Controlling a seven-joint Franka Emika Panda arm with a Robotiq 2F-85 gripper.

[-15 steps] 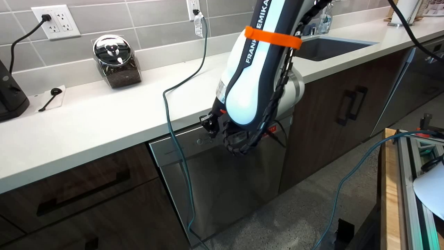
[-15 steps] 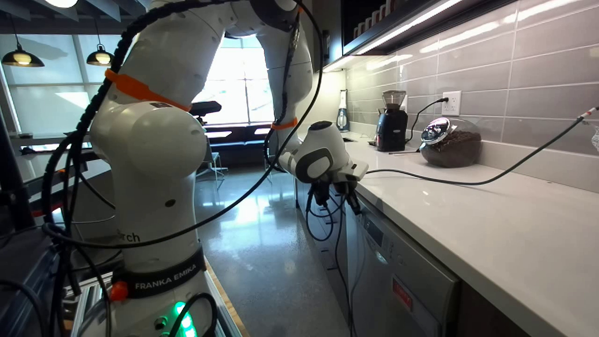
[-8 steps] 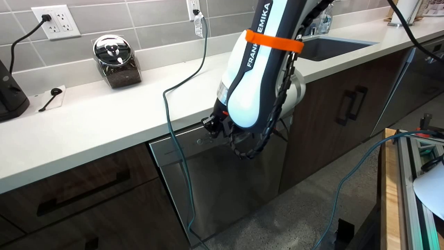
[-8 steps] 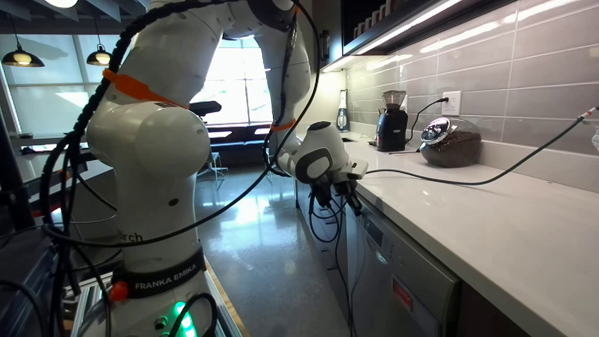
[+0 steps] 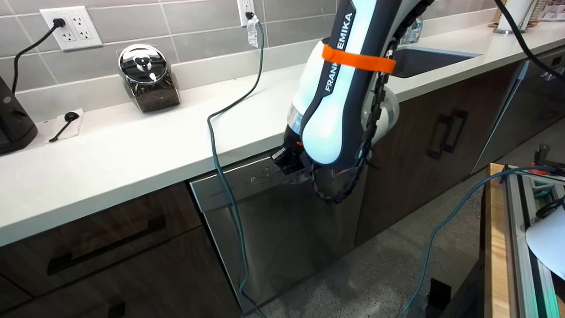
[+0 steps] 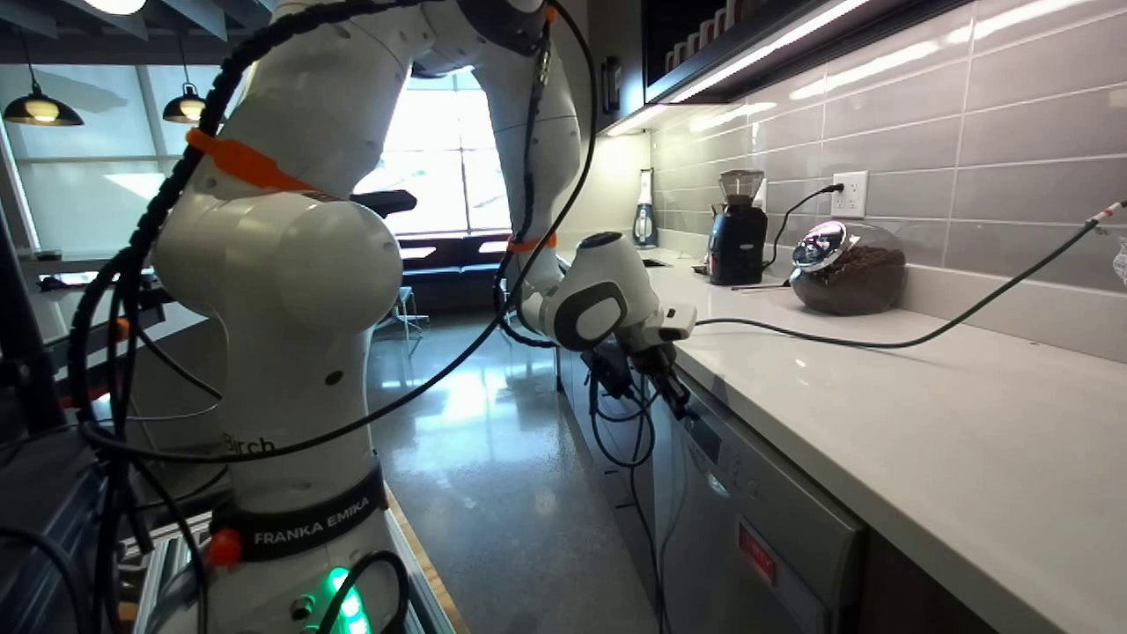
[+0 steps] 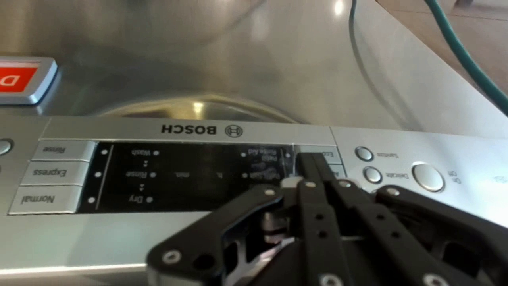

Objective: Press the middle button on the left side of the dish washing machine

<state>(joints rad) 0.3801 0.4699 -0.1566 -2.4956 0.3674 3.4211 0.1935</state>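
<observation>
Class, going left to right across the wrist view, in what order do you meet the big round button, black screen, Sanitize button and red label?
Red label, black screen, Sanitize button, big round button.

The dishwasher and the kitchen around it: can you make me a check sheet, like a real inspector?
Surface: white counter above the dishwasher.
Job's things: steel dishwasher; dark display; buttons beside it, partly hidden in the wrist view.
Clutter: shiny-lidded jar, black scoop.
Gripper: shut, nothing seen held; in front of those buttons, touching or not can't be told.
Cables: teal cable crosses the counter and hangs before the dishwasher.
Surroundings: tiled wall, dark cabinets.
</observation>
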